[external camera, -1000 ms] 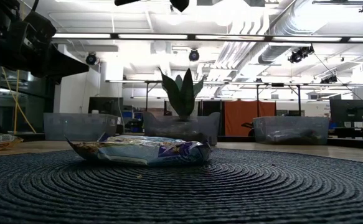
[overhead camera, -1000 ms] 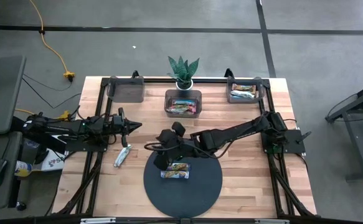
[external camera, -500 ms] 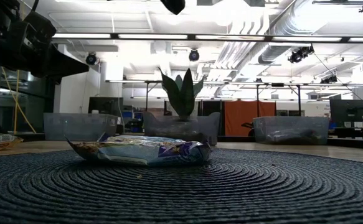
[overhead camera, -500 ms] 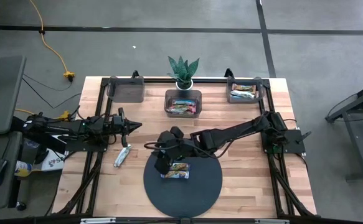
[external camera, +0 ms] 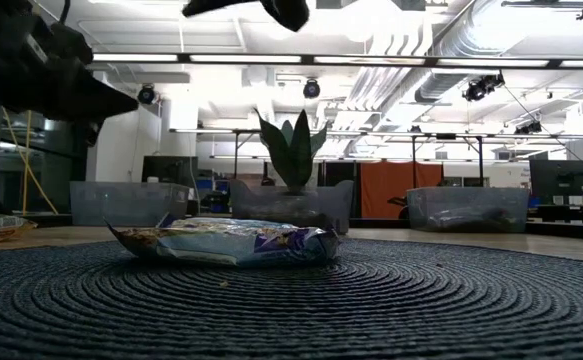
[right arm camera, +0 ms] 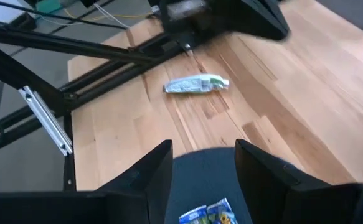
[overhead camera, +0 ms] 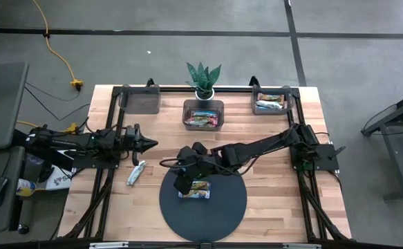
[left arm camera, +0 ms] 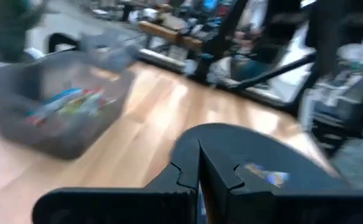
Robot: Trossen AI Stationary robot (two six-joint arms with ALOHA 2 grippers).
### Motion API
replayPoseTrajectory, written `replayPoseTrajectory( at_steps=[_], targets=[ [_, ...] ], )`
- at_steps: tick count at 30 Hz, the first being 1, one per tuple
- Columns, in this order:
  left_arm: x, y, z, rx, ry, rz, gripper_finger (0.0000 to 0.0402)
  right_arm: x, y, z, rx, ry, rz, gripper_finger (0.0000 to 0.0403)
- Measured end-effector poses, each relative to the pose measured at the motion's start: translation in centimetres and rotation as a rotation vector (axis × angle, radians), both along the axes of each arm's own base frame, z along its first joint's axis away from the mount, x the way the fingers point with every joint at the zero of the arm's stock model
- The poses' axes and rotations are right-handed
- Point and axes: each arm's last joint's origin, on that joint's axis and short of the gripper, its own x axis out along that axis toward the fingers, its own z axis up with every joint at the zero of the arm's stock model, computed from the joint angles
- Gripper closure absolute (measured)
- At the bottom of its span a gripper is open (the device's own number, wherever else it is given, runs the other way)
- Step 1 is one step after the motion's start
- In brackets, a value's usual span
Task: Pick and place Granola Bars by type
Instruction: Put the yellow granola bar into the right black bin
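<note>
On the wooden worktop [overhead camera: 270, 200], the right end effector [overhead camera: 181, 181] hovers open above the blue granola bar [overhead camera: 195, 190] on the round mat [overhead camera: 215, 207]; the left end effector [overhead camera: 146, 144] waits closed, well apart from the mat.

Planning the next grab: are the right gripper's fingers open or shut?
Open. The right gripper shows a clear gap between its fingers, above the blue bar on the mat.

We see a blue-and-yellow wrapped bar [overhead camera: 196, 189] on a black, ring-patterned round mat [overhead camera: 222, 211], a silver-green bar [overhead camera: 136, 172] on pale striped wood [overhead camera: 270, 207], and a green plant [overhead camera: 203, 75].
</note>
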Motion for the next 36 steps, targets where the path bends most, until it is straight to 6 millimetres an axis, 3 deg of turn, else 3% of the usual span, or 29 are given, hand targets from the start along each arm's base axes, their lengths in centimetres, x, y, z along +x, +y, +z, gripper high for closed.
replayPoseTrajectory(
  at_steps=[5,15,22,36],
  targets=[
    [-0.2,-0.1,2.0,-0.007,-0.065,-0.057,0.04,-0.5,-0.3,0.4,0.007,0.02,-0.014,0.0248],
    [-0.2,-0.2,2.4,-0.006,-0.073,-0.08,0.04,-3.1,-1.0,3.7,-0.09,0.013,-0.05,0.0298],
    [-0.2,-0.3,2.4,-0.009,-0.073,-0.111,0.04,-6.4,-1.2,6.5,-0.201,0.024,-0.097,0.0395],
    [-0.3,-0.4,2.5,-0.011,-0.076,-0.136,0.04,-15.3,-2.1,12.1,-0.337,0.038,-0.197,0.0403]
  ],
)
